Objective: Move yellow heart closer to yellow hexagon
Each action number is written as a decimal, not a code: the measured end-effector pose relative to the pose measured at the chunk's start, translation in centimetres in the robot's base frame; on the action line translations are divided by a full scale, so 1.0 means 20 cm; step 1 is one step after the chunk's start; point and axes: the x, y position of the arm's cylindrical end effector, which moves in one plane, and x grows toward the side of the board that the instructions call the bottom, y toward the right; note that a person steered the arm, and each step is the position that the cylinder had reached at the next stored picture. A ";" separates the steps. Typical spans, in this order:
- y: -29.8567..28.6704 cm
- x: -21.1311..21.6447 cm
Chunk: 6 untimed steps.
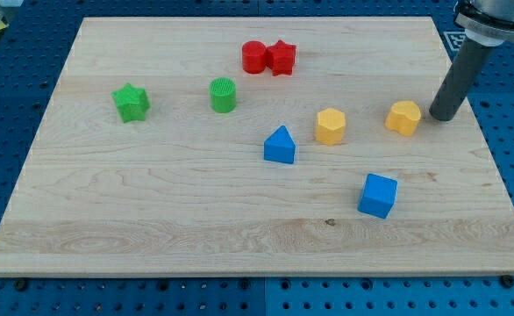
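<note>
My tip (442, 117) is sitting just beside the view's right of what I am taking, uncertainly, for the yellow heart (403, 117). The yellow hexagon (331, 125) is lying near, further left, on the counter (152, 219). The rod is carrying no fingers to open or close. An off-centre push is risking the heart spinning aside, past the hexagon.

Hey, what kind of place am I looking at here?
Probably a robotics lab bench set up for pushing tests: a pale wooden board on a blue perforated table, small coloured plastic blocks scattered on it, and my tip just right of one yellow block.
</note>
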 end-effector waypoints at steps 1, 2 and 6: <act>-0.01 0.02; -0.10 0.03; -0.36 0.03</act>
